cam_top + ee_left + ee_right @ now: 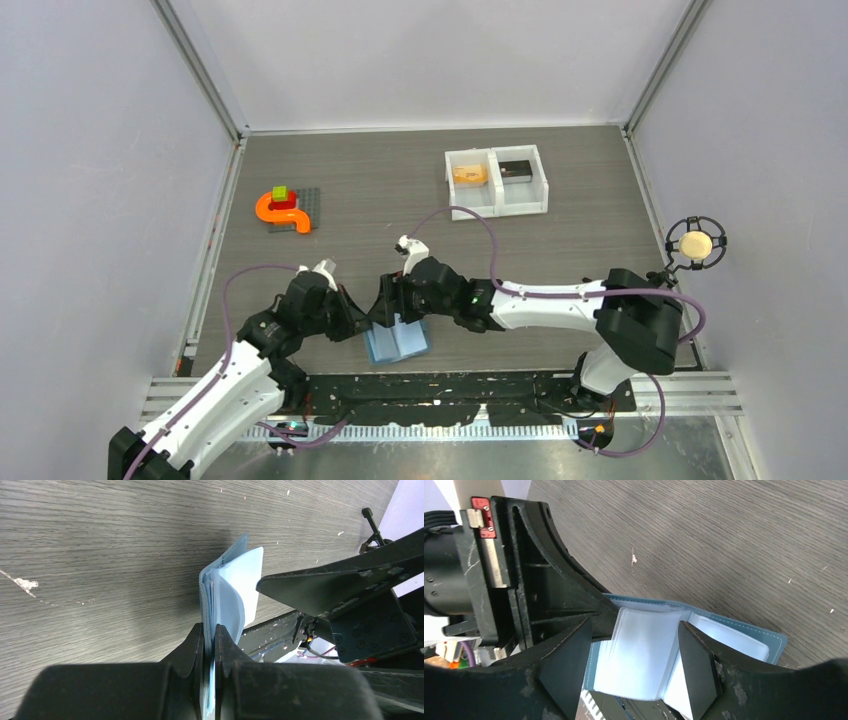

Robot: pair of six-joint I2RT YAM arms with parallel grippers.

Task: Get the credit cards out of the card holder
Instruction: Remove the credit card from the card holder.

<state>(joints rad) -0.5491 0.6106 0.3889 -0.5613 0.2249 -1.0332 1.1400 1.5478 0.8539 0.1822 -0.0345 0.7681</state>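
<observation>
The light-blue card holder lies spread open near the table's front edge. My left gripper is shut on one cover of the card holder, pinching its edge between the fingertips. My right gripper stands open over the card holder, its jaws on either side of the clear pocket leaves. No card shows in those pockets. An orange-yellow credit card and a dark credit card lie in the white tray.
The white two-compartment tray stands at the back right. An orange curved toy piece sits on a grey plate at the back left. The black metal rail runs just in front of the card holder.
</observation>
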